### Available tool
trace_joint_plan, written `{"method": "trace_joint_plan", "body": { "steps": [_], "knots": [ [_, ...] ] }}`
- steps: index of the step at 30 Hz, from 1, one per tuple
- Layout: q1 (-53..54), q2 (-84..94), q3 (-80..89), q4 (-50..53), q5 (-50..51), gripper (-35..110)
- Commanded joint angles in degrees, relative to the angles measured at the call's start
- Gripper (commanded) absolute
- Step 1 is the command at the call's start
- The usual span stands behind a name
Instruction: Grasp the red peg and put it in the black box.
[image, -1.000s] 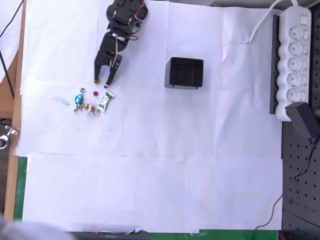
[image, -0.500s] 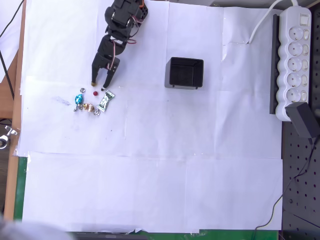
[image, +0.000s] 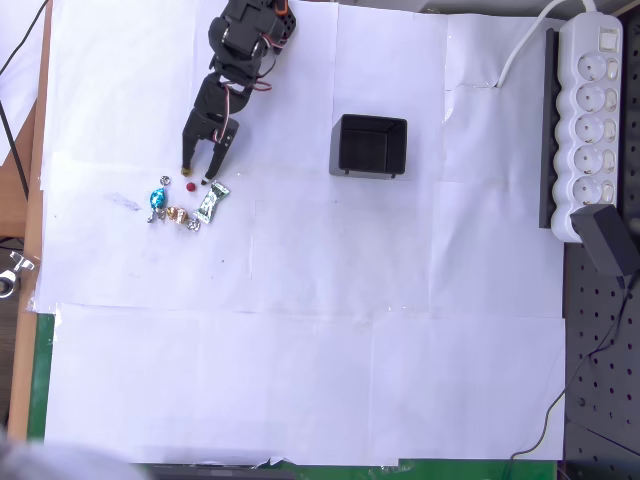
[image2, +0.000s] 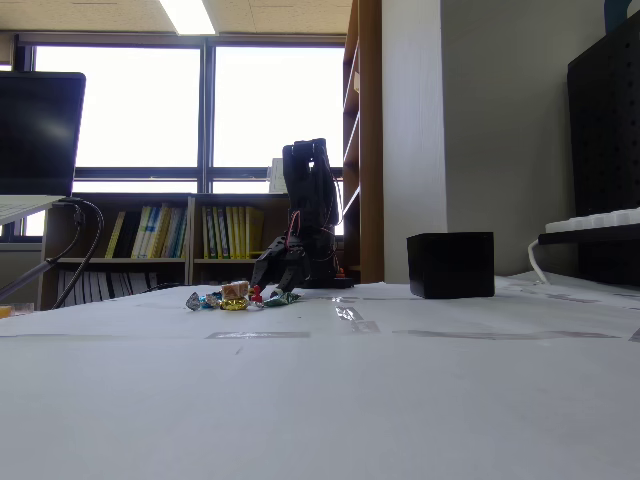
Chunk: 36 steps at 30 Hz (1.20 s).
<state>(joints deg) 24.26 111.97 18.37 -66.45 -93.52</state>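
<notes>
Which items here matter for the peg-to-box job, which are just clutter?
Job: red peg, black box, gripper open just above the peg in the overhead view.

Clutter: blue candy, gold candy, green-and-white candy, power strip.

1. No words, numbers or signs can be read anywhere.
2. The candy wrappers (image: 185, 205) are too small to read.
3. The book spines (image2: 150, 233) are too blurry to read.

Tiny dark-red round peg (image: 190, 186), small square black plastic box (image: 369, 146), black robot gripper (image: 195, 174), blue foil-wrapped candy (image: 158, 198), green-and-white wrapped candy (image: 211, 201), gold-wrapped candy (image: 177, 215), white paper-covered worktop (image: 400, 300), long white power strip (image: 588, 120).
</notes>
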Motion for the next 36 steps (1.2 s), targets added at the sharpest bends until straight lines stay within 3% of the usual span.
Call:
{"method": "trace_joint_plan", "body": {
  "steps": [1,36],
  "knots": [
    [0.44,1.05,2.11,-1.14,-0.97,12],
    [0.18,3.43,4.31,-2.37,-0.88,13]
  ]
}}
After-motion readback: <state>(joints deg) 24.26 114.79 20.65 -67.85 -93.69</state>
